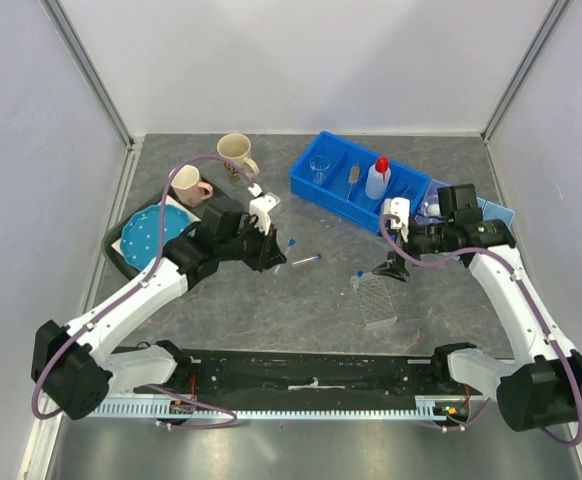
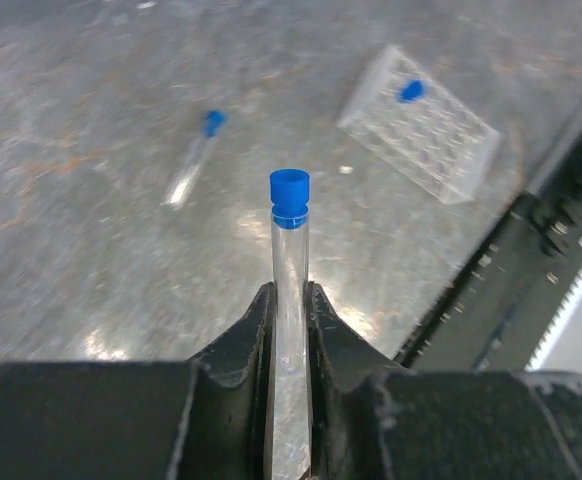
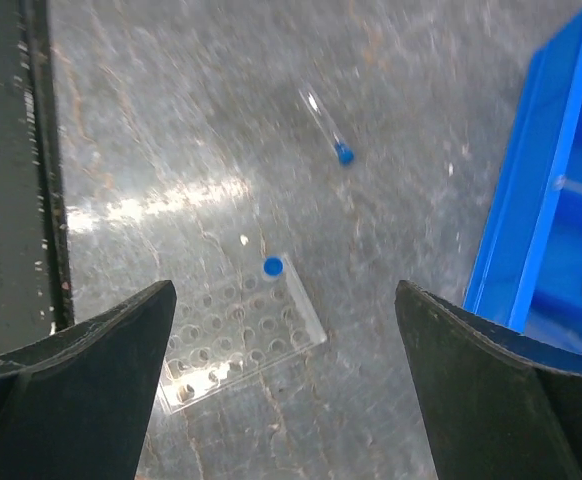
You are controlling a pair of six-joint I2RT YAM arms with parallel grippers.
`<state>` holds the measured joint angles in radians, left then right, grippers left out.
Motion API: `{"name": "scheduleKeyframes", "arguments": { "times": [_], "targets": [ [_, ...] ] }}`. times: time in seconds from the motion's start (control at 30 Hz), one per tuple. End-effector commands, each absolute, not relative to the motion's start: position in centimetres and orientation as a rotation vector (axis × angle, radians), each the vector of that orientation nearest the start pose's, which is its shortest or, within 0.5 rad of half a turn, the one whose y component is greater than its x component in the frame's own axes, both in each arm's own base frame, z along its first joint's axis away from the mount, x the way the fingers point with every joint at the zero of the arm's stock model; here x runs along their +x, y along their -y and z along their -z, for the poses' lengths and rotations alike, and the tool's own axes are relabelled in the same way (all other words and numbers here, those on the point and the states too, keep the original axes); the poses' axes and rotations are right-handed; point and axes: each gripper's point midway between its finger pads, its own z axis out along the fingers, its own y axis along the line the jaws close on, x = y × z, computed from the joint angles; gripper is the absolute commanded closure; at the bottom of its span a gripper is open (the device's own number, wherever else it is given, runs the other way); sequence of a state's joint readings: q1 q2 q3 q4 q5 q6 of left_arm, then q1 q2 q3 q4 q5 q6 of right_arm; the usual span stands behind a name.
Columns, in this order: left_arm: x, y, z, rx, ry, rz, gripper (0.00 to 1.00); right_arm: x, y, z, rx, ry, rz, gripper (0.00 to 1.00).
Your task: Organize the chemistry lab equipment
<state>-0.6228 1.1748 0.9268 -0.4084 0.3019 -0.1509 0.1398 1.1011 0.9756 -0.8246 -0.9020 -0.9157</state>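
A: The left gripper (image 2: 289, 300) is clamped on a blue-capped tube (image 2: 290, 240). Its jaws pinch the clear body well below the cap, and the cap end points away from the wrist.

B: And the right gripper (image 3: 283, 290) is spread wide with nothing between its fingers. It hangs over the clear tube rack (image 3: 241, 335), low in the centre of its own view.

A: In the top view that rack sits right of centre, with one capped tube (image 3: 273, 266) standing at its edge. A loose tube (image 1: 306, 260) lies on the table (image 1: 271, 320) just left of it, close to the left gripper.

B: So where's the danger?

A: Smooth glass in a narrow pinch, I'd say. If the tube slides or swings as the arm turns, it misses its hole. And it's leading cap-first, so it likely needs turning round before it can go into the rack.

B: The rack looks light, too. A nudge off-centre could shove it or knock over the tube that's already in it.

A: Both arms are also crowding the same patch of table, so they could clip each other.

B: What can't we see?

A: The tube's closed end is buried behind the fingers (image 2: 241, 345), and from above the held tube barely shows. The rack holes blur together, so I can't tell which are free.
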Motion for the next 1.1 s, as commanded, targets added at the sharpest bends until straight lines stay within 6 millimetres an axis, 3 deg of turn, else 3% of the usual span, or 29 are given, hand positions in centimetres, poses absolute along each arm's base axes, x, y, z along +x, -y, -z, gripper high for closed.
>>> {"name": "scheduleKeyframes", "arguments": {
  "times": [0.0,0.1,0.17,0.27,0.43,0.77,1.07],
  "targets": [
    [20.0,27.6,-20.5,1.001,-1.907,1.083,0.98,19.6,-18.1,-24.0,-1.491,-1.455,-0.97,0.02],
    [18.8,28.8,-22.1,1.043,-1.83,1.214,0.98,17.7,-21.2,-24.4,-1.556,-1.453,-1.107,0.02],
    [18.5,29.3,-23.2,1.067,-1.78,1.257,0.98,17.3,-23.4,-25.5,-1.491,-1.469,-1.228,0.02],
    [18.5,29.5,-24.0,1.095,-1.734,1.261,0.98,18.1,-25.4,-26.2,-1.408,-1.493,-1.29,0.02],
    [18.1,29.3,-23.8,1.109,-1.708,1.247,0.98,20.0,-26.6,-25.8,-1.359,-1.583,-1.291,0.06],
    [17.1,29.5,-24.7,1.098,-1.667,1.257,0.98,19.3,-27.5,-25.6,-1.294,-1.594,-1.43,0.07],
    [17.2,29.4,-24.7,1.086,-1.673,1.244,0.98,19.1,-28.2,-26.8,-1.213,-1.624,-1.551,0.1]
  ]
}}
